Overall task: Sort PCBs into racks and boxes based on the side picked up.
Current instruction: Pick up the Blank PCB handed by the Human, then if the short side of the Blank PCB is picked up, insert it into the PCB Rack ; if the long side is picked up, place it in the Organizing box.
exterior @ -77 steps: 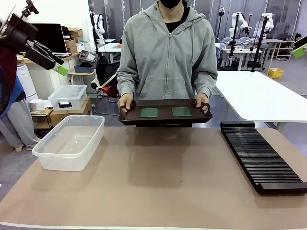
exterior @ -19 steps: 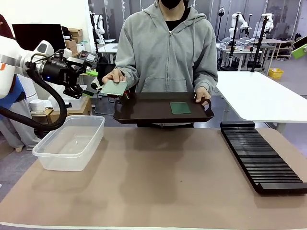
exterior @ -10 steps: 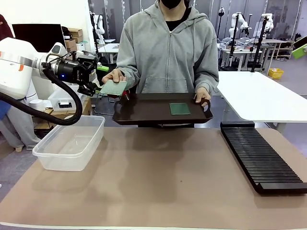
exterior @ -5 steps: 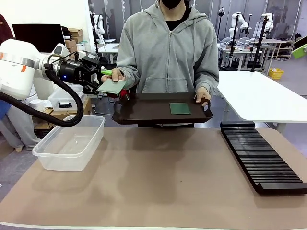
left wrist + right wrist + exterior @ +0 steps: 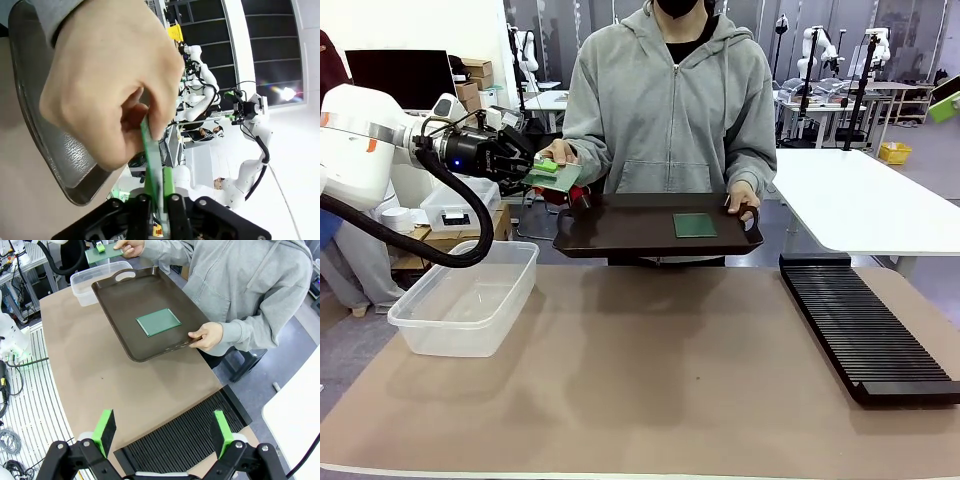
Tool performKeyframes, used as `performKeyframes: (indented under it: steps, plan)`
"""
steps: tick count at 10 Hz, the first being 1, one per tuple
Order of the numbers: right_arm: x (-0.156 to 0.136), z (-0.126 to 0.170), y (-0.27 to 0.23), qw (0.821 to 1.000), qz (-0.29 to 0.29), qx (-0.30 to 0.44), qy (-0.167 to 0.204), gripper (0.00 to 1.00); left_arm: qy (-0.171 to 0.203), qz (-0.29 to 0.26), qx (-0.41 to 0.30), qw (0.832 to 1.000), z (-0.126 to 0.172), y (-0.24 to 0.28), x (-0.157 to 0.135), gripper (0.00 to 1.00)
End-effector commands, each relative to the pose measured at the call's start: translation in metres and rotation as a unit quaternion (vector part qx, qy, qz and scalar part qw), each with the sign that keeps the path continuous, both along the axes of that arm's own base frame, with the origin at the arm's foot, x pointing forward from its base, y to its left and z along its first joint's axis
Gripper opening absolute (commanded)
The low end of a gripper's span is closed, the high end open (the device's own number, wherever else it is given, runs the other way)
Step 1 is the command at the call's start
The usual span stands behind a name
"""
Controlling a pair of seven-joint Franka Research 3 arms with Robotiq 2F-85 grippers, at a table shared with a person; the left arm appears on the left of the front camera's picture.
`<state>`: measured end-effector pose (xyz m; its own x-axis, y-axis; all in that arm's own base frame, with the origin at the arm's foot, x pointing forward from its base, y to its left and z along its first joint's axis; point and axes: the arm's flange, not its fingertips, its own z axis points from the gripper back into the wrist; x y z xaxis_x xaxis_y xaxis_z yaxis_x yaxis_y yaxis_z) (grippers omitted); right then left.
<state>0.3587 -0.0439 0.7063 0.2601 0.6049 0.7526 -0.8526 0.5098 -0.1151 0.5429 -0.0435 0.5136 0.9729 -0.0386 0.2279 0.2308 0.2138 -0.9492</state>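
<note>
Two green boards are in sight. The first PCB (image 5: 557, 176) sits in the air at ten o'clock in the front view, beyond the desk's (image 5: 650, 390) far edge and above the corner of the dark brown tray (image 5: 620, 232). The person's hand (image 5: 560, 154) pinches it from its three o'clock side. The left gripper (image 5: 540, 167) has it from the nine o'clock side, fingers drawn narrow with the board's edge clamped between the green pads. From the left wrist camera the board (image 5: 149, 160) stands edge-on, rising from between the two fingers (image 5: 171, 192) at six o'clock straight into the person's hand (image 5: 105, 80), whose thumb and fingertips close on its upper part.

The second PCB (image 5: 695, 225) lies flat on the tray, toward its three o'clock end, well apart from either gripper. The person's other hand (image 5: 744, 210) grips that end of the tray.

On the desk, the clear plastic tub (image 5: 468, 297) sits at eight o'clock below the left gripper, and the black slotted rack (image 5: 865, 330) lies at four o'clock.

The right gripper (image 5: 163, 432) hangs above the rack (image 5: 190, 437), its fingers spread wide with nothing between them.
</note>
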Motion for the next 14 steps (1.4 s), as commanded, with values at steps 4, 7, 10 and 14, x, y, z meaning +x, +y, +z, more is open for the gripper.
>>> performKeyframes:
  steps: [4, 7, 10, 14]
  plan:
    - [0.0001, -0.0013, 0.0014, 1.000, 0.008, 0.004, 0.000, 1.00, -0.020, -0.007, -0.013, 1.000, 0.0005, 0.0057, 0.0003, 0.00]
    - [0.0001, -0.0013, 0.0014, 1.000, 0.008, 0.004, 0.000, 1.00, -0.028, -0.015, -0.007, 0.999, 0.0014, 0.0054, -0.0018, 0.00]
    - [0.0001, -0.0013, 0.0014, 1.000, 0.008, 0.004, 0.000, 1.00, 0.003, 0.018, 0.015, 1.000, 0.0052, 0.0069, -0.0035, 0.00]
    - [0.0001, -0.0013, 0.0014, 1.000, 0.008, 0.004, 0.000, 1.00, -0.024, -0.007, 0.000, 1.000, -0.0006, 0.0036, -0.0004, 0.00]
